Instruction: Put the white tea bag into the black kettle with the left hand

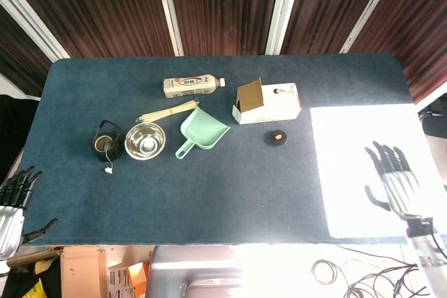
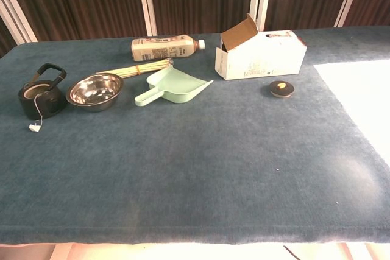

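Now: string hangs out of kettle

We see the kettle [image 1: 106, 140] upright beside the bowl [image 1: 144, 141]; the tea bag's tag [image 2: 34, 127] lies on the table [image 2: 201, 168]; our left hand [image 1: 12, 209] and right hand [image 1: 395, 183] are spread, holding nothing.

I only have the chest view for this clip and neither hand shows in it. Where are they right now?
Observer: In the head view the left hand sits past the table's near left corner, fingers apart, holding nothing.
Operator: And the right one?
Observer: The right hand is over the sunlit patch at the table's right edge, fingers spread and empty.
Operator: I see a string hanging from the black kettle. Does it run inside?
Observer: Seen from above, the string comes out of the black kettle's open top and ends at the small white tag on the cloth. The bag itself cannot be seen.
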### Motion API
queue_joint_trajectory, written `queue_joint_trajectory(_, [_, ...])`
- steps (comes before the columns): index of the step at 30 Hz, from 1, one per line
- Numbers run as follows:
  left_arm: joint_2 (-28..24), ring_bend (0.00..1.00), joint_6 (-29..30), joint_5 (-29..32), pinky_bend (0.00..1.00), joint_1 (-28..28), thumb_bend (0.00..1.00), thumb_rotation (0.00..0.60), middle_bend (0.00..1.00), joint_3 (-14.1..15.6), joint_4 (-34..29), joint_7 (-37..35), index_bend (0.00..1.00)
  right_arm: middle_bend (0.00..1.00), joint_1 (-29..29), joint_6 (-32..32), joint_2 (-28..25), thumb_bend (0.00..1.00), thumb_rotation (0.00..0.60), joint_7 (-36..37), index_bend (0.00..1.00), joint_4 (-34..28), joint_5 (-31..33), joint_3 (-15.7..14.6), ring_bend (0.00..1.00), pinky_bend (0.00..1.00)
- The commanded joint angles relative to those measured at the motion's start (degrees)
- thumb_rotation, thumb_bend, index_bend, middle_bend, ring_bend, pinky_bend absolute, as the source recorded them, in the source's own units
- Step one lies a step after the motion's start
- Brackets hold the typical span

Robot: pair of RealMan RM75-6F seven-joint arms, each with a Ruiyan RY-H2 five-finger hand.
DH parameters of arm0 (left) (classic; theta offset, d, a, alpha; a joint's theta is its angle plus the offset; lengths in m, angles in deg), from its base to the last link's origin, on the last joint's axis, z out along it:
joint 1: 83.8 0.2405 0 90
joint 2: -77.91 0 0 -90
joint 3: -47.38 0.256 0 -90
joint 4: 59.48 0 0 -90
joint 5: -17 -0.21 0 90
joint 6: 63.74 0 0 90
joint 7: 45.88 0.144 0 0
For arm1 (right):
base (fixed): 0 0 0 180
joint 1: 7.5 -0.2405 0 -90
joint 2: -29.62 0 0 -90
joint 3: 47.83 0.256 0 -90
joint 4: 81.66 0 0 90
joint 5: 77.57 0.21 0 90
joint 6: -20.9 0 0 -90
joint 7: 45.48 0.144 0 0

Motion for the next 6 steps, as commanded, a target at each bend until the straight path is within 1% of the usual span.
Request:
queue_joint_trajectory(1, [1.92,0.0,-3.32,-1.57,0.1,-0.06,0.0,0.6,0.0,1.26,2.21,0.73,0.0,0.0,3.33,-2.89,0.59,0.36,0.6,0.91,0.0,2.31,-2.81,-1.85,0.0,0.0])
queue_joint_trajectory(3, [1.55,0.0,-3.49,-1.28,0.1,-0.04,0.0,0.6,0.0,0.87,1.83,0.72,0.0,0.0,4.18,-4.14,0.81,0.36,0.6,0.79,0.0,2.48,-3.32,-1.45,0.0,0.0])
queue_joint_trajectory(6, [1.34,0.0,-2.81,-1.5,0.1,0.35,0.0,0.6,0.0,0.56,1.44,0.48,0.0,0.0,4.51,-3.84,0.94,0.36,0.6,0.21,0.0,2.41,-3.55,-1.07,0.0,0.0])
